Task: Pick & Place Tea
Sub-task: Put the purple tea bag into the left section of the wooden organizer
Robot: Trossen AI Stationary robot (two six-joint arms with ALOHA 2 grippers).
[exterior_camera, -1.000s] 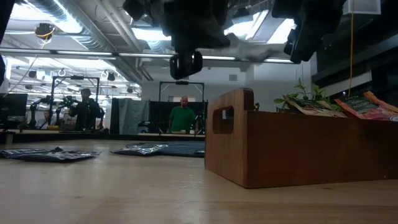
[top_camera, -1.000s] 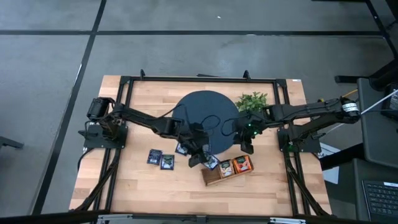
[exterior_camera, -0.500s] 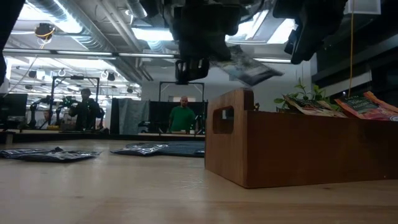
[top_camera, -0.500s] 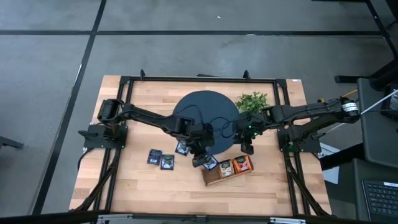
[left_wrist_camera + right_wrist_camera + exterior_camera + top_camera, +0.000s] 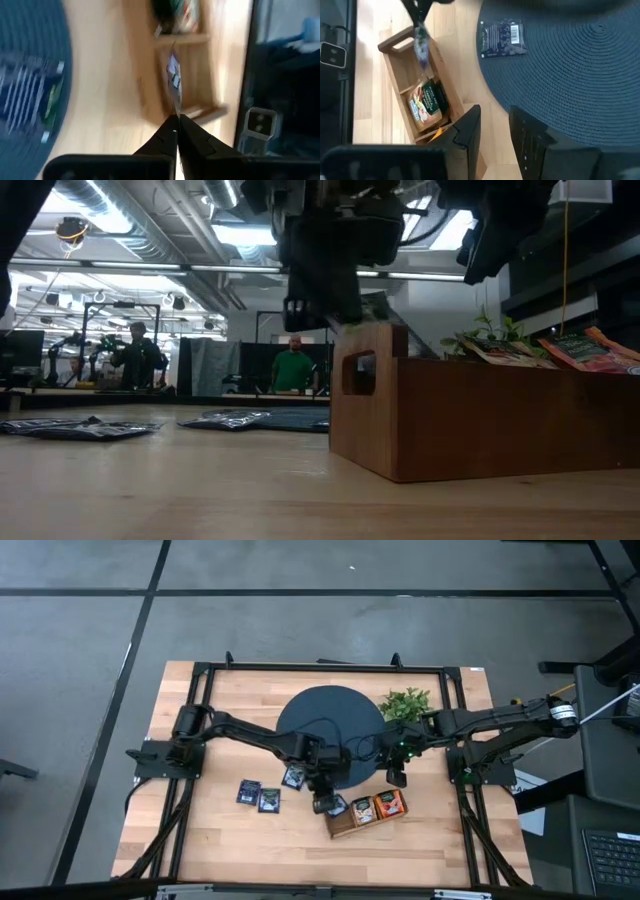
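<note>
My left gripper (image 5: 327, 803) (image 5: 176, 120) is shut on a dark navy tea sachet (image 5: 173, 82) that hangs over the left end compartment of the wooden tray (image 5: 366, 813) (image 5: 480, 415). The tray's other compartments hold a green-and-beige sachet (image 5: 427, 102) and an orange one (image 5: 389, 803). Two dark sachets (image 5: 248, 791) (image 5: 269, 801) (image 5: 293, 778) lie flat on the table left of the tray, and another (image 5: 501, 36) lies on the round dark mat (image 5: 330, 730). My right gripper (image 5: 396, 778) (image 5: 494, 131) hovers open above the mat's right edge, behind the tray. My left gripper pinches the navy sachet by its upper edge (image 5: 175, 111) between the two fingertips (image 5: 186, 129), coming from above and pointing down. The sachet hangs edge-on below the fingers, its lower part at the tray's left end compartment (image 5: 405, 65); whether it touches the tray I cannot tell.
A leafy green plant (image 5: 405, 702) stands at the mat's far right. Black frame rails (image 5: 200, 720) run along the table's sides and far edge. Bare wood lies near the table's front edge (image 5: 300, 850). People stand in the room far behind the table (image 5: 294, 370).
My left gripper has come down over the tray's left end. The sachet, held slanting and higher half a second ago, now hangs edge-down behind the tray's end wall. My right arm has kept still.
</note>
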